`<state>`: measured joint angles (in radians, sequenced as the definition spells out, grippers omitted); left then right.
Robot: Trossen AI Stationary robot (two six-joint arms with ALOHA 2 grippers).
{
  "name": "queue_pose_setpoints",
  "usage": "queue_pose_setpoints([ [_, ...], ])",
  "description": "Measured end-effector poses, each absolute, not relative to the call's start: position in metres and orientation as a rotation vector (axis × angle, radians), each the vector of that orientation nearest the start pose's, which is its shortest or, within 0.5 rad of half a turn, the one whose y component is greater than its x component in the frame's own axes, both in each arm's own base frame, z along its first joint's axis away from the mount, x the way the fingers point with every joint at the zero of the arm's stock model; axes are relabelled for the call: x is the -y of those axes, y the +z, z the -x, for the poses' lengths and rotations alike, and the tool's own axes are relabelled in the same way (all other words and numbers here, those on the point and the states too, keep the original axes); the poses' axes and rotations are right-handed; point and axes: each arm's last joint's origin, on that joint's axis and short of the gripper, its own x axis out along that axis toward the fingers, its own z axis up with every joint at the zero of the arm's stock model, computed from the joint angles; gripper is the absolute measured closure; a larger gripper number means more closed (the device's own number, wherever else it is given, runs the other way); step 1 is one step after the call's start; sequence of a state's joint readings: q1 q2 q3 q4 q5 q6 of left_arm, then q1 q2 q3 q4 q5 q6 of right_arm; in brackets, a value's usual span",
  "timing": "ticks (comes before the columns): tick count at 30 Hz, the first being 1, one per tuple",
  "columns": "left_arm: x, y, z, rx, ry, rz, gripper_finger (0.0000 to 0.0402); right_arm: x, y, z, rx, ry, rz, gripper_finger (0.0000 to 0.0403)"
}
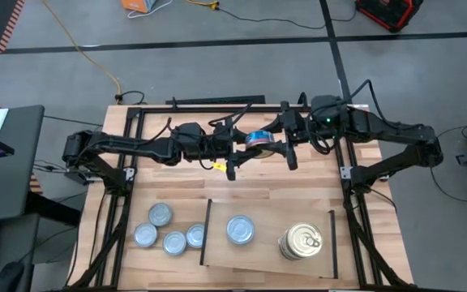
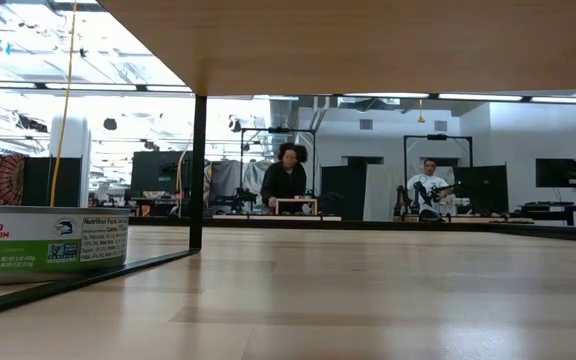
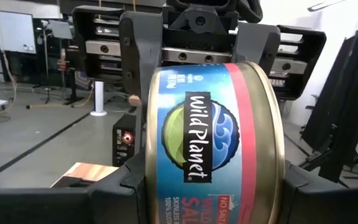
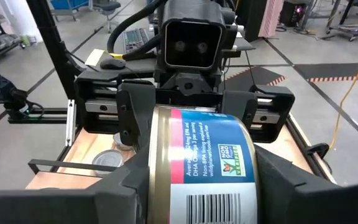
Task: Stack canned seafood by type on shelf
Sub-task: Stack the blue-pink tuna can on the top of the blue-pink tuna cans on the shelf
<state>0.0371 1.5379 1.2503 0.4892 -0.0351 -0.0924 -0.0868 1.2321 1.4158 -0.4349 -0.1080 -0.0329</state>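
Note:
A round tin [image 1: 259,139] with a blue-and-red label and gold rims hangs high over the table's far middle, between both grippers. My left gripper [image 1: 250,141] comes from the left and my right gripper [image 1: 272,139] from the right; both are shut on this tin [image 3: 213,124], facing each other. The shelf [image 1: 266,259] lies near the front edge. On it stand a silvery-blue tin [image 1: 240,229] and a gold-lidded stack [image 1: 300,242]. Several silvery tins [image 1: 161,215] rest on the tabletop to its left. My left gripper pinches the tin by its two flat faces, one finger [image 3: 126,186] at each gold rim [image 3: 277,174]. The fingers lie level, coming from the table's left. The tin stands on edge, label outward, clear of the table. My right gripper pinches the same tin across its two flat faces, a finger [image 4: 278,180] at either rim [image 4: 157,174], on the side away from the left gripper. The fingers come nearly level from the table's right. The tin [image 4: 201,162] stays on edge in the air.
A black frame [image 1: 217,108] runs round the table's far and side edges. In the low view a tin [image 2: 48,245] stands at the left beside the shelf's black upright [image 2: 198,170]. People sit at benches far behind. Bare tabletop [image 1: 258,182] lies between arms and shelf.

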Motion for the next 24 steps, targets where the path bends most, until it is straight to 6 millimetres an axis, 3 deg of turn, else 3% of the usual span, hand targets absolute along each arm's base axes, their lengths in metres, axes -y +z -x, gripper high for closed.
queue_pose_setpoints([
  [5,-0.015,0.377,-0.356,0.214,0.085,0.049,0.0191,0.019,0.433,-0.250,-0.267,0.029,-0.036,0.0197],
  [14,-0.010,0.395,-0.339,0.232,0.110,-0.198,0.0104,0.027,0.444,-0.231,-0.353,0.082,-0.231,0.0197],
  [19,0.011,0.388,-0.335,0.100,0.110,-0.350,0.0096,0.028,0.455,-0.218,-0.415,0.187,-0.418,0.0189],
  [24,0.047,0.376,-0.334,-0.024,0.161,-0.492,0.0101,0.020,0.461,-0.204,-0.533,0.380,-0.518,0.0194],
])
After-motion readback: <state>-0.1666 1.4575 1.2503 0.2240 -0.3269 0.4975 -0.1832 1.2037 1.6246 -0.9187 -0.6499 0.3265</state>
